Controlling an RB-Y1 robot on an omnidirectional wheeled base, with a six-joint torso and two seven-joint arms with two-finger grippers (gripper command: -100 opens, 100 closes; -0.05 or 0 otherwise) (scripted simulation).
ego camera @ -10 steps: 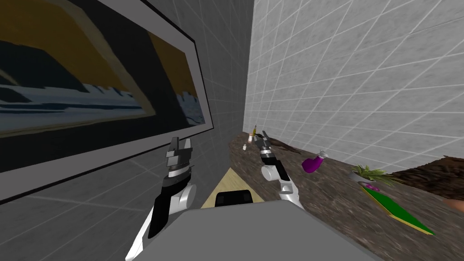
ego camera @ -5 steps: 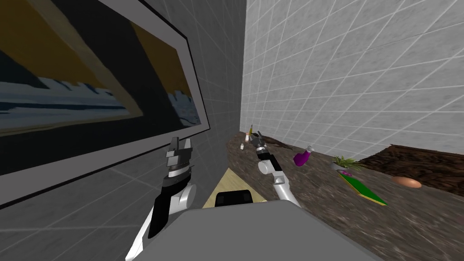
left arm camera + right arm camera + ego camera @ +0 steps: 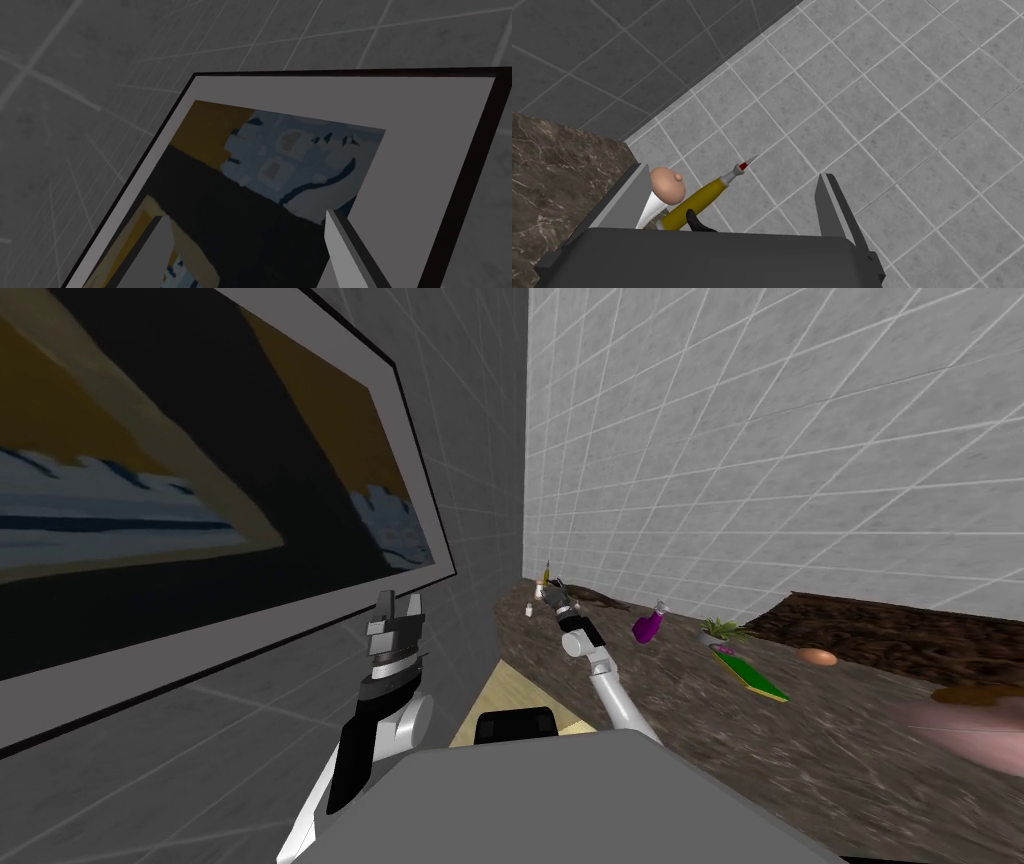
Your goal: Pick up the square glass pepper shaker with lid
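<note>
The right claw [image 3: 733, 171] hangs wide open at the counter's [image 3: 557, 165] far corner, holding nothing. The white shaker [image 3: 664, 186] with its round tan lid stands between the fingers, close against one of them, and a yellow bottle [image 3: 704, 197] is just beside it. The left claw [image 3: 246, 215] is raised by the wall, open and empty.

Framed picture [image 3: 200, 488] on left wall. Dark stone counter [image 3: 700, 748] along right wall: purple bottle [image 3: 647, 626], potted plant [image 3: 722, 630] beside green board [image 3: 752, 674], egg [image 3: 818, 657] (brown) further right. Yellow bottle [image 3: 704, 200], red tip, at far corner.
</note>
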